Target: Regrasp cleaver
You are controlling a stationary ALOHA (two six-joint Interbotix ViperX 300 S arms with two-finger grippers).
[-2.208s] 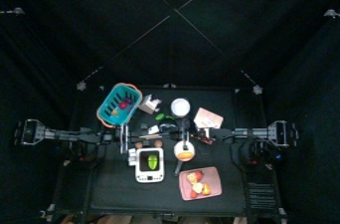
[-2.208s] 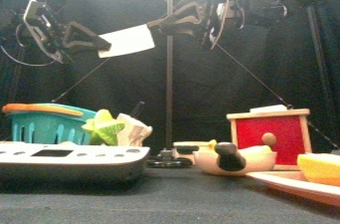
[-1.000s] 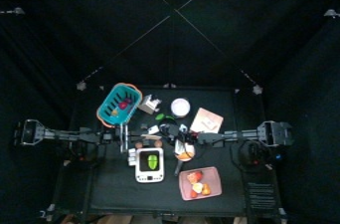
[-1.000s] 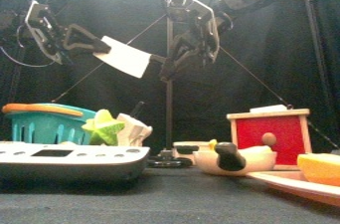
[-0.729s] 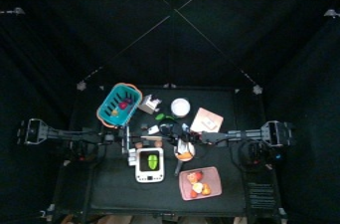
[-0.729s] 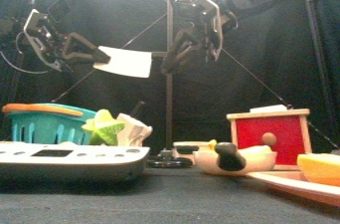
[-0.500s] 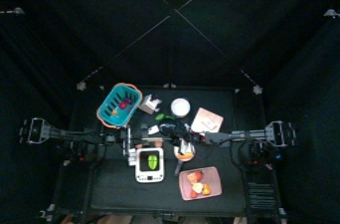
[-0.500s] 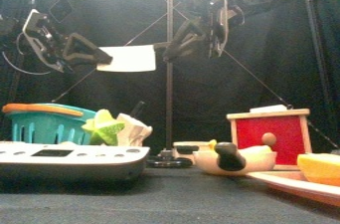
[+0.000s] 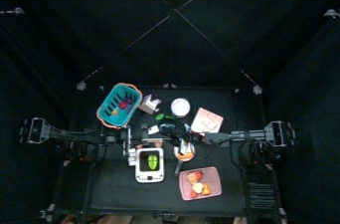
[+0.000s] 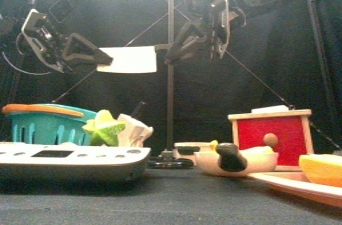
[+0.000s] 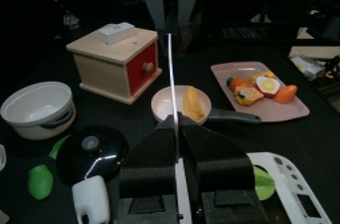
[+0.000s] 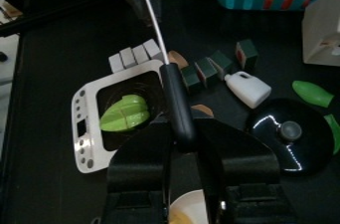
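Cleaver hangs upper left of my front view, blade pinched in the left gripper; right gripper brackets the handle, grip unclear.

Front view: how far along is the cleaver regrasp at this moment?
Done: the cleaver is up in the air above the table, and the left gripper is clamped on the far end of the blade.
In hand: the right gripper looks parted around the handle, so the left seems to carry it alone.
Left: the right probably has to close on the handle in a new grip, then the left lets go.
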